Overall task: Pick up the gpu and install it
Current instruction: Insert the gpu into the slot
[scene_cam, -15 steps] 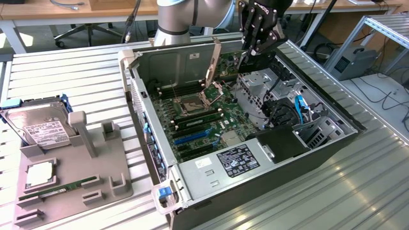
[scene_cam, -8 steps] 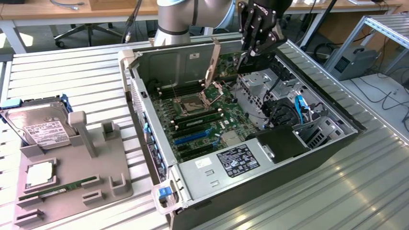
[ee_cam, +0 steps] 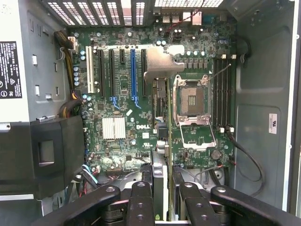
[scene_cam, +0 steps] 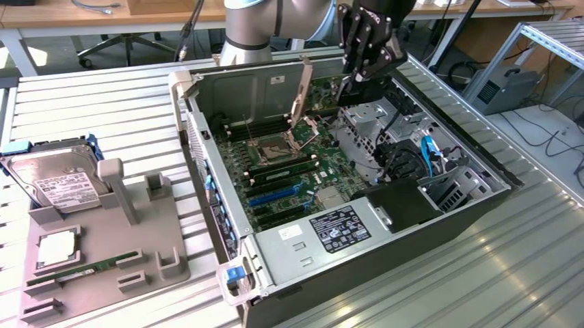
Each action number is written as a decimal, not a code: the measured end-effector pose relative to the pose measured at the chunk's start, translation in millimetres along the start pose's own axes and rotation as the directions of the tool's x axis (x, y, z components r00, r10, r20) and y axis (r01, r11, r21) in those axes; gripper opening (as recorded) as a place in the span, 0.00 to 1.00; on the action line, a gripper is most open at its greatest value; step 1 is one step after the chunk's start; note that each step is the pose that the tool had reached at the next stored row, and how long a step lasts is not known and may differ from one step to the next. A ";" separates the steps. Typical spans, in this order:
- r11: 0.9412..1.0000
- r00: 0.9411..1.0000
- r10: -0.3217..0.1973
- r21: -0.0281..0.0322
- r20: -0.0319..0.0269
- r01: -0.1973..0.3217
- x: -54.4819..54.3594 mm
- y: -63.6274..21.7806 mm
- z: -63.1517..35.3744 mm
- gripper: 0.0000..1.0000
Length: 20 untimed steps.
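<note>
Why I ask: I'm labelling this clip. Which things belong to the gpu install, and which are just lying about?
Job in hand:
- gpu, held edge-on in the gripper
- motherboard with its expansion slots
- open computer case

Lying about, at the exterior view's left:
- hard drive
- RAM stick and processor chip on the grey tray

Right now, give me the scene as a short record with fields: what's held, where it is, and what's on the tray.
holding: gripper shut on the gpu
position: gpu held edge-on above the motherboard, not yet in a slot
case: computer case open, side panel off
tray: grey tray on the exterior view's left, carrying a hard drive and a RAM stick
</note>
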<state>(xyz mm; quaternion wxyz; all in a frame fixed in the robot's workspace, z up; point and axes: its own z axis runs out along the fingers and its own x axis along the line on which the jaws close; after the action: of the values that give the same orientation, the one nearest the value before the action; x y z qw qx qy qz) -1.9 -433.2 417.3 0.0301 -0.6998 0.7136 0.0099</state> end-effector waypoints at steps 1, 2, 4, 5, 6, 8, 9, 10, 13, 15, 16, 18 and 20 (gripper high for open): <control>1.000 1.000 0.000 0.000 0.000 0.000 0.0 0.3 0.2 0.27; 1.000 1.000 0.000 0.000 0.000 0.000 0.0 0.4 0.4 0.27; 1.000 1.000 0.000 0.000 0.000 0.000 0.1 1.1 0.8 0.27; 1.000 1.000 0.000 0.000 0.000 0.000 0.1 1.6 1.2 0.27; 1.000 1.000 0.000 0.000 0.000 0.000 0.1 1.9 1.3 0.27; 1.000 1.000 0.000 0.000 0.000 0.000 0.1 2.2 1.6 0.27; 1.000 1.000 0.000 0.000 0.000 0.000 0.1 2.4 1.7 0.27; 1.000 1.000 0.000 0.000 0.000 0.000 0.2 2.7 1.9 0.27; 1.000 1.000 0.000 0.000 0.000 0.000 0.2 3.7 2.5 0.27; 1.000 1.000 0.000 0.000 0.000 0.000 0.2 4.0 2.8 0.27; 1.000 1.000 0.000 0.000 0.000 0.000 0.3 4.2 2.9 0.27; 1.000 1.000 0.000 0.000 0.000 0.000 0.3 4.7 3.2 0.27; 1.000 1.000 0.000 0.000 0.000 0.000 0.4 6.0 4.2 0.27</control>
<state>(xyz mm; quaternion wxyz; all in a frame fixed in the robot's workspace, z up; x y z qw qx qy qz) -7.8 -433.2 412.9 0.0301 -0.6998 0.7136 0.0099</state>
